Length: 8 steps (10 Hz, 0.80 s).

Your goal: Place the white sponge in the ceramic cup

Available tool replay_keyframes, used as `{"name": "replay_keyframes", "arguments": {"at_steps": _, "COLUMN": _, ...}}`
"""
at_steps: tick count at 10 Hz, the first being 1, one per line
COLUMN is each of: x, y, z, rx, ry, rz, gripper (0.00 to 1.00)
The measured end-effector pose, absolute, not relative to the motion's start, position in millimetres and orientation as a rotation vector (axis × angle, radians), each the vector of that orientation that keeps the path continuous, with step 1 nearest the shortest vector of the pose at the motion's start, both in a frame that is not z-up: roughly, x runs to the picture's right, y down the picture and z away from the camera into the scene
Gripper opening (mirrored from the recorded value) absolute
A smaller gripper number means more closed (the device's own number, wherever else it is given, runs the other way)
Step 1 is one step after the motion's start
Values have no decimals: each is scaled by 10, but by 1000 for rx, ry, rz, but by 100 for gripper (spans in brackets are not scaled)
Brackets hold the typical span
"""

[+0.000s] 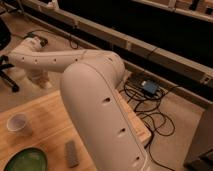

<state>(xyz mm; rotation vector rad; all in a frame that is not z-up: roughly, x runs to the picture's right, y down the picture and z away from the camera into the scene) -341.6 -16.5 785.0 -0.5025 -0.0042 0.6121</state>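
Note:
The ceramic cup (19, 123), small and pale whitish with a round rim, stands on the wooden table (47, 117) at the left. My white arm (100, 100) fills the middle of the view and reaches back to the left. The gripper (40, 77) hangs at its far end, beyond the table's far edge and well behind the cup. A pale shape shows at the gripper, but I cannot tell what it is. I see no clearly white sponge. A grey rectangular block (72, 152) lies flat on the table near the front.
A wide green bowl (26, 161) sits at the table's front left, below the cup. Black cables and a blue box (149, 87) lie on the floor to the right. An office chair base (7, 75) stands at the far left. A long dark bench runs behind.

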Motion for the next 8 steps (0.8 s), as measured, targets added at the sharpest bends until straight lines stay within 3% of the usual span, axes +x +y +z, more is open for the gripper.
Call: {"name": "replay_keyframes", "arguments": {"at_steps": 8, "x": -3898, "y": 386, "z": 7378, "rx": -640, "ry": -53, "rz": 443, "gripper": 0}}
